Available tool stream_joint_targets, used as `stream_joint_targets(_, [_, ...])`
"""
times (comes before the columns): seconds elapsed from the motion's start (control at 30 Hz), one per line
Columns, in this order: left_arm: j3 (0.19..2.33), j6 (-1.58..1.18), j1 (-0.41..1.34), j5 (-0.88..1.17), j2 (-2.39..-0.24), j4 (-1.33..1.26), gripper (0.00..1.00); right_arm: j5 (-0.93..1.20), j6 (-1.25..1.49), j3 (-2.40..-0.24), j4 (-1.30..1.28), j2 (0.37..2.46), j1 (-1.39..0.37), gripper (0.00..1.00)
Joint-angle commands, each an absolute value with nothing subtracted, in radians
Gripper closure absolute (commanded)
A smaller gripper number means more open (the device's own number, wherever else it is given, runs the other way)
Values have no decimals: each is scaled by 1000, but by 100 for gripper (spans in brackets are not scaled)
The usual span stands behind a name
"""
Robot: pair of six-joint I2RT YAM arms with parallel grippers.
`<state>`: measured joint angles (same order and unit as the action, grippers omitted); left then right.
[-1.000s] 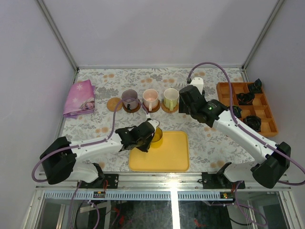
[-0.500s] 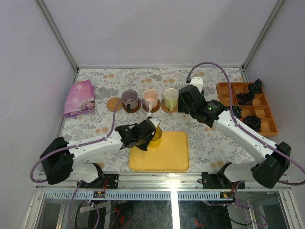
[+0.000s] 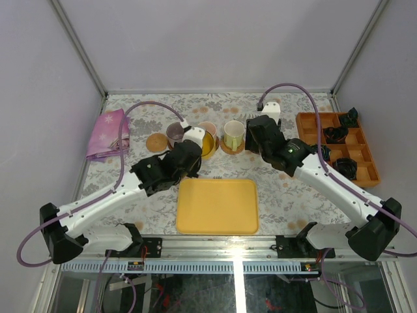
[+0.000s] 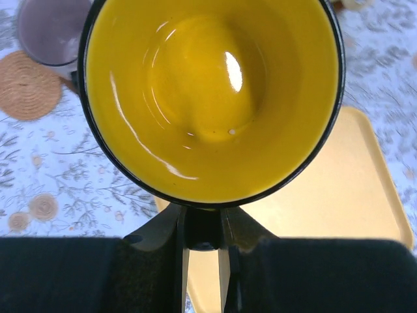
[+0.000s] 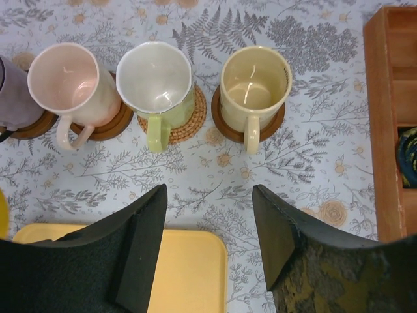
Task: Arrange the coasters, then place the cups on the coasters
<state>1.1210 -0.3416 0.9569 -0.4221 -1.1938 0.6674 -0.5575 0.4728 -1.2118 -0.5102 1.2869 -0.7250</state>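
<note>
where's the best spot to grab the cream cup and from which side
The cream cup stands upright on its coaster, its handle pointing back toward the arms, clear of the white cup with the green handle. So probably take the handle, coming down from above on that near side, jaws either side of it.

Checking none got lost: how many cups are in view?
5: the yellow cup in the left pincer; the purple, pink, white and cream ones on coasters in a back row.
</note>
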Motion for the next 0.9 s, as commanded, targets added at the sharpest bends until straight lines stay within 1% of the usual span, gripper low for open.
stream_joint_targets(0.0, [1154, -356, 822, -528, -1189, 605, 100, -634, 412, -1213, -409, 1242, -708, 38])
stream_joint_targets(0.3, [1114, -283, 445, -435, -1191, 421, 100, -644, 303, -1265, -338, 1276, -638, 39])
stream_joint_targets(0.57, [1110, -228, 203, -305, -1331, 325, 100, -597, 261, -1289, -326, 1296, -544, 39])
stream_joint_targets(0.87, [1108, -164, 128, -194, -1509, 233, 100, -565, 258, -1296, -323, 1319, -468, 40])
